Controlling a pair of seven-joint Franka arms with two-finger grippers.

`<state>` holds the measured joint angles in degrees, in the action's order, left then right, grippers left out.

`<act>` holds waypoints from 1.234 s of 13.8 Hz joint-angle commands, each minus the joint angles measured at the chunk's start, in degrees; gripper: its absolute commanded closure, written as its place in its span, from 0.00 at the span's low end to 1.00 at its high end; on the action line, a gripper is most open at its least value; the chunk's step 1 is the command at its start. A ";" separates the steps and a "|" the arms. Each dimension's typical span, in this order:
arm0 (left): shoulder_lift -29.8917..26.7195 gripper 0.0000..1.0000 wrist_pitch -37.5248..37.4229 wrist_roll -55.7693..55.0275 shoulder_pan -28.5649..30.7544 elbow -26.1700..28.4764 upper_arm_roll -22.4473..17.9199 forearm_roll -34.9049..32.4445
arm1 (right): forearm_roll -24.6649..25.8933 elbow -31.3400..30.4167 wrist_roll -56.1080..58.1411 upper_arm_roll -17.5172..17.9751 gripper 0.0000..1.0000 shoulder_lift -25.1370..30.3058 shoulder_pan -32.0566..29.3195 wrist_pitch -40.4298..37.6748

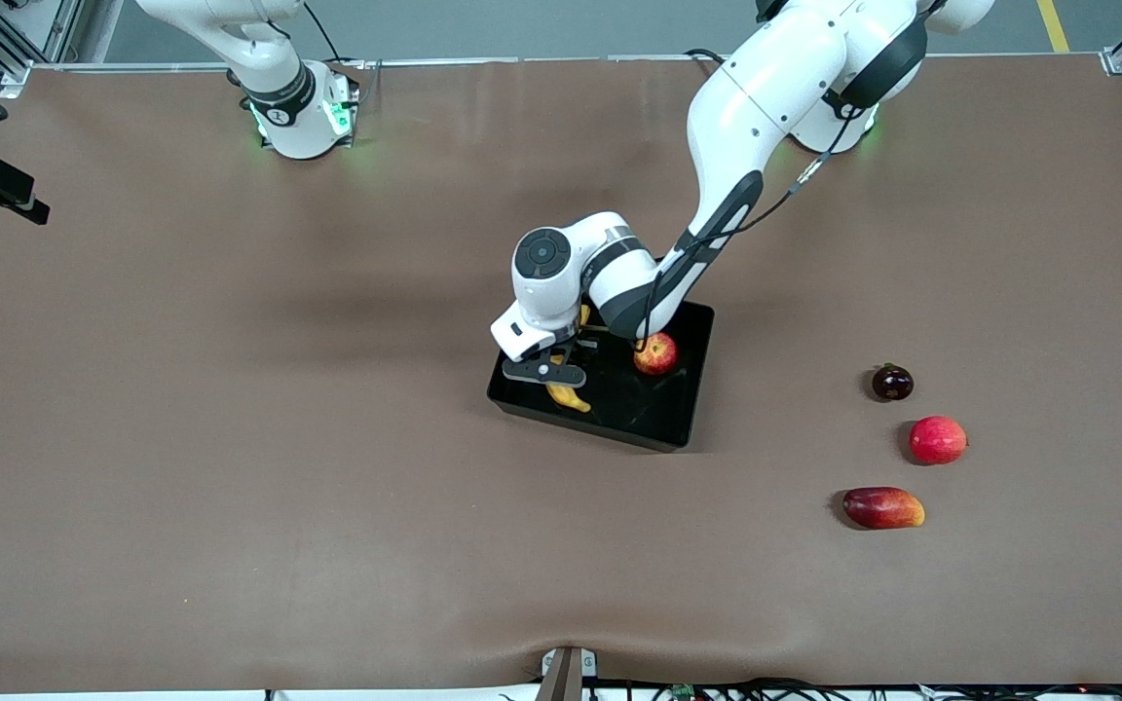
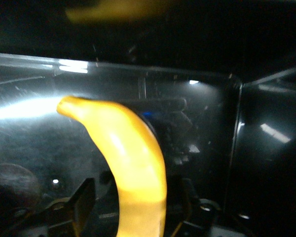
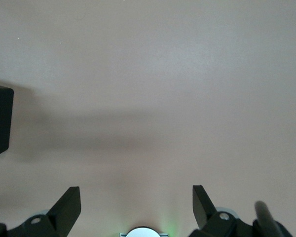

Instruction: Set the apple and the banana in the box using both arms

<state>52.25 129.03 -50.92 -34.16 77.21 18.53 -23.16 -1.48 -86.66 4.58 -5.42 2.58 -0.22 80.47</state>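
The banana (image 1: 567, 393) is seen lying in the box (image 1: 690, 409) at the end toward the right arm, w/ the apple (image 1: 655, 353) also in the box, toward the left arm's end. The left gripper (image 2: 133, 205) is low over the banana w/ fingers parted either side, so release is judged the step in hand. The right gripper (image 3: 136, 205) is held wide open & empty over bare table (image 3: 153, 74), waiting; next, a straight lift of the left gripper clear of the box walls is called for.

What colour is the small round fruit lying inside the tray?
Mottled red-and-yellow apple in glossy black tray; front view shows best.
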 commanded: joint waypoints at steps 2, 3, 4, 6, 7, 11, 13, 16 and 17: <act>-9.41 0.00 -9.21 -0.14 4.26 -0.04 0.89 0.39 | -0.80 -0.09 -0.01 0.32 0.00 0.15 -0.93 0.39; -12.75 0.00 -12.63 -0.14 5.67 0.05 1.33 1.87 | -0.80 -0.09 -0.01 0.32 0.00 0.15 -0.93 0.39; -16.35 0.00 -17.36 -0.14 6.73 -0.04 1.25 3.19 | -0.80 -0.09 -0.01 0.32 0.00 0.15 -0.93 0.48; -21.29 0.00 -25.38 1.51 7.97 -0.13 0.81 2.86 | -0.80 -0.09 -0.01 0.32 0.00 0.15 -0.93 0.48; -24.18 0.00 -26.45 4.14 8.93 0.13 0.63 3.46 | -0.89 -0.09 -0.01 0.32 0.00 0.15 -0.93 0.48; -32.45 0.00 -36.91 22.40 20.95 0.05 0.64 8.73 | -0.89 -0.09 -0.09 0.32 0.00 -0.03 -0.84 0.48; -35.19 0.00 -41.12 26.82 26.23 0.14 0.81 8.48 | -0.89 -0.09 -0.09 0.24 0.00 -0.03 -0.93 0.39; -38.70 0.00 -41.93 35.07 32.38 0.22 0.72 8.92 | -0.89 -0.09 -0.09 0.24 0.00 -0.03 -0.93 0.39; -39.76 0.00 -42.45 38.06 34.14 0.22 0.63 8.92 | -0.89 -0.09 -0.09 0.24 0.00 -0.12 -1.01 0.39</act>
<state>15.89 87.40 -17.07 -2.45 75.17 19.01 -15.33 -1.48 -86.71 4.58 -5.63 2.45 -0.27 80.68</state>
